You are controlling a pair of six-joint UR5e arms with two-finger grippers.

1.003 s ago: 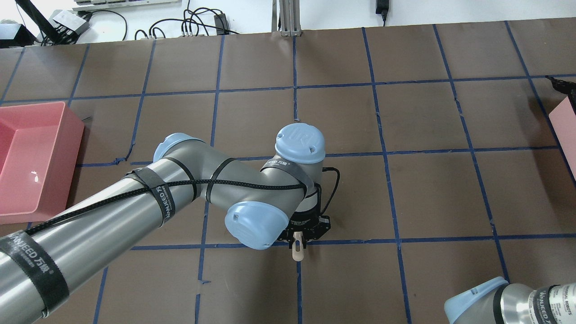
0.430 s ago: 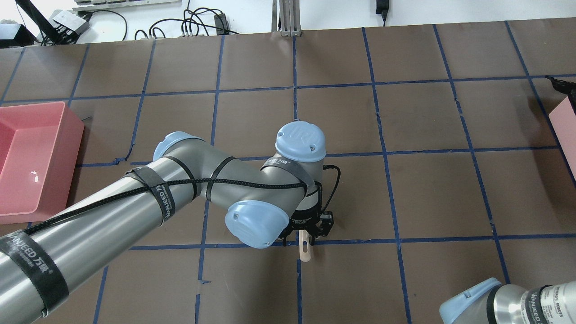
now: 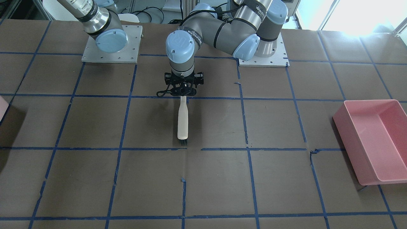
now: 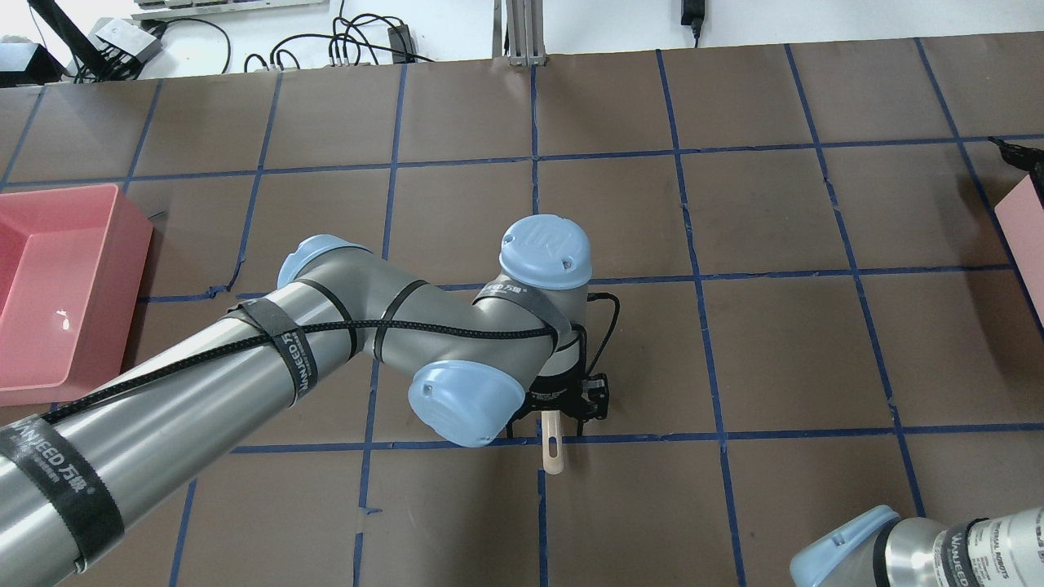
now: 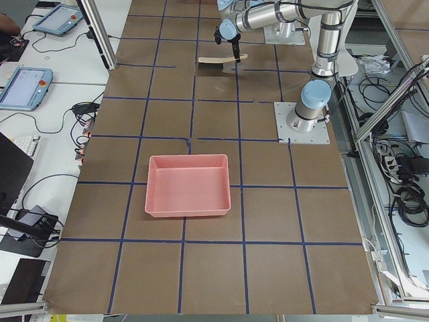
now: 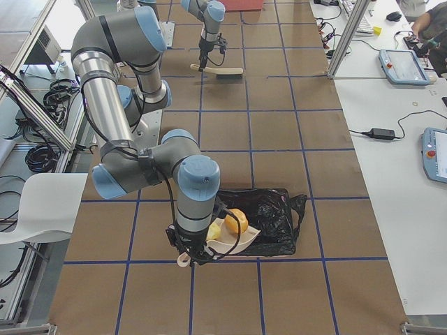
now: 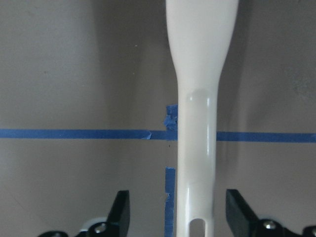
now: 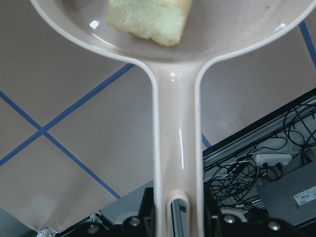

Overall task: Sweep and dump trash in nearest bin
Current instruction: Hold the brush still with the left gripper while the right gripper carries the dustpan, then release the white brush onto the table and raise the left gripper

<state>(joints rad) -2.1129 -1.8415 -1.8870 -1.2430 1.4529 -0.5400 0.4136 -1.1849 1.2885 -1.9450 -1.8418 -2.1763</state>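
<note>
Two boxes, tub (image 3: 351,149) and bin (image 4: 1024,220), on taped surface (image 3: 95,178) by desks (image 6: 391,105); trash (image 6: 236,220) in dustpan (image 8: 177,128) held by right gripper (image 8: 177,217) at black bag (image 6: 276,223); left gripper (image 7: 178,210) wide astride brush (image 3: 182,122).

Your robot's left arm (image 4: 188,383) was silver-grey tube with round pale blue caps at the joints, one showing a UR mark and small screws. Black straps lettered in white bound a braided black cable along it. The right arm (image 6: 105,98) matched; the left gripper (image 3: 183,94) was black.
</note>
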